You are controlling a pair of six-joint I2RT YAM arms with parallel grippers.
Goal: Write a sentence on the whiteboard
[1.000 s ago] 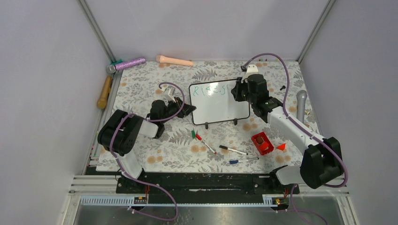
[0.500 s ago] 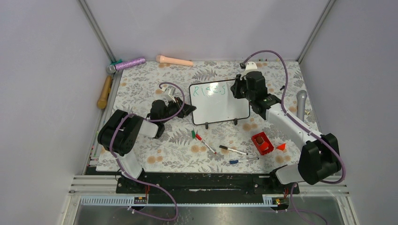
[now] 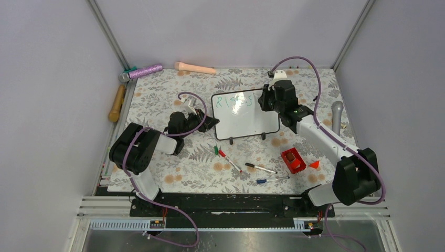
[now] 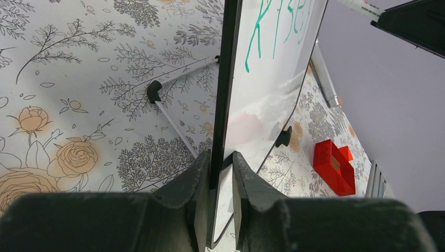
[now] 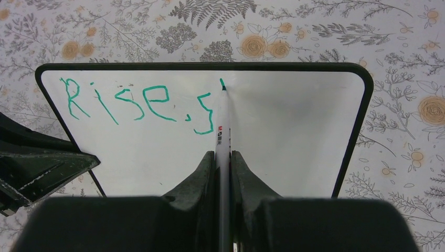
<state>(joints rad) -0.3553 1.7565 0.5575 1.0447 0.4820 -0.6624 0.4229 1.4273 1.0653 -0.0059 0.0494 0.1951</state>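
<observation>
With the whiteboard (image 5: 294, 121) clamped by the left gripper (image 4: 222, 157), light steady pressure was judged needed on the pen (image 5: 221, 118) grasped by the right gripper (image 5: 222, 157).

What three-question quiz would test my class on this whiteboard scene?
1. True or false: the left gripper clamps the whiteboard by its edge.
2. What colour is the writing? A red, B green, C black.
3. Fill in: the right gripper holds a ____ with its tip on the whiteboard.
Key: 1 true; 2 B; 3 marker.
</observation>
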